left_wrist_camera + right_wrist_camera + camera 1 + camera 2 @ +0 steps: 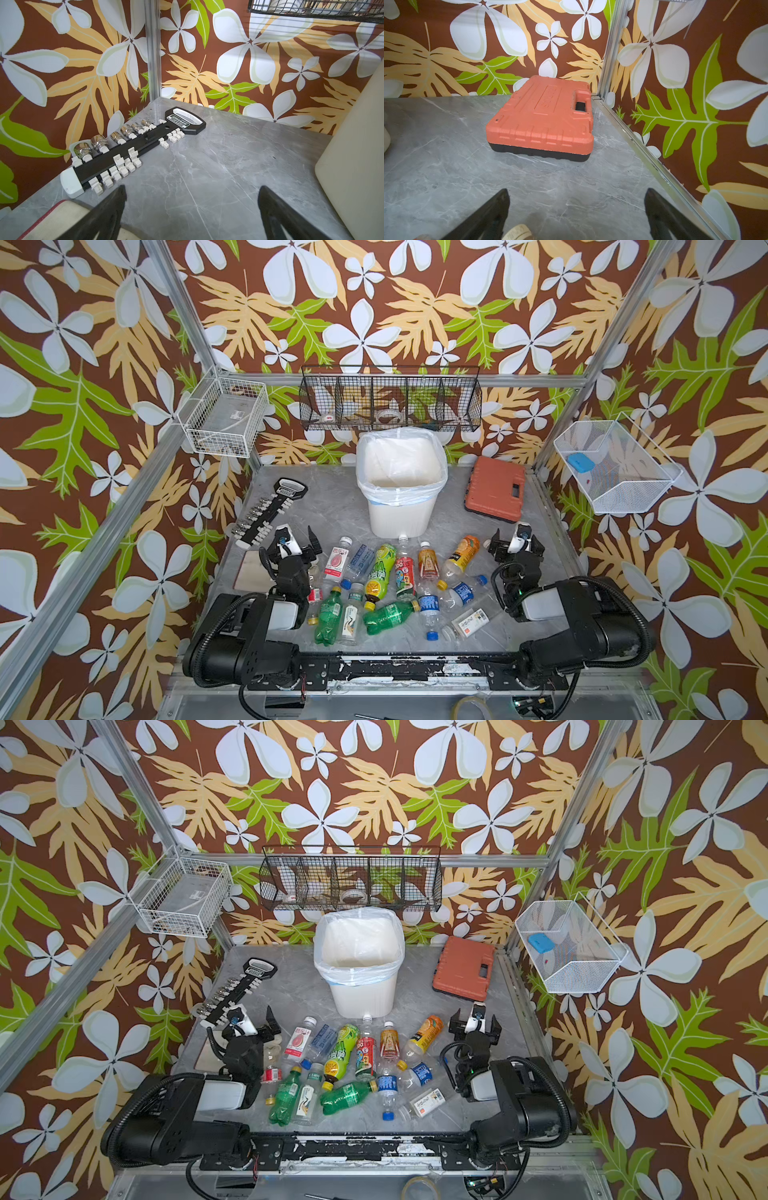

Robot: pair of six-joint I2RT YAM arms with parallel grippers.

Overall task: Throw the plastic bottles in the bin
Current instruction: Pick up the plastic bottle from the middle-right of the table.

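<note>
With no bottle picked up yet, the left claw (298,536) and right claw (515,540) are hovering wide open and empty on either side of the plastic bottles (380,568). These are lying on their sides on the bench (332,506), just before the seemingly empty bin (399,518). Most are pointing lengthwise toward it, caps facing either way. The next move is likely calling for a claw to close across one bottle's width.

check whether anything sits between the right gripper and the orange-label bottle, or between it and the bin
Nothing visible does. Only bare table separates the open right gripper from the orange-label bottle, and bare table again lies between that bottle and the bin, whose rim stands above it.
</note>
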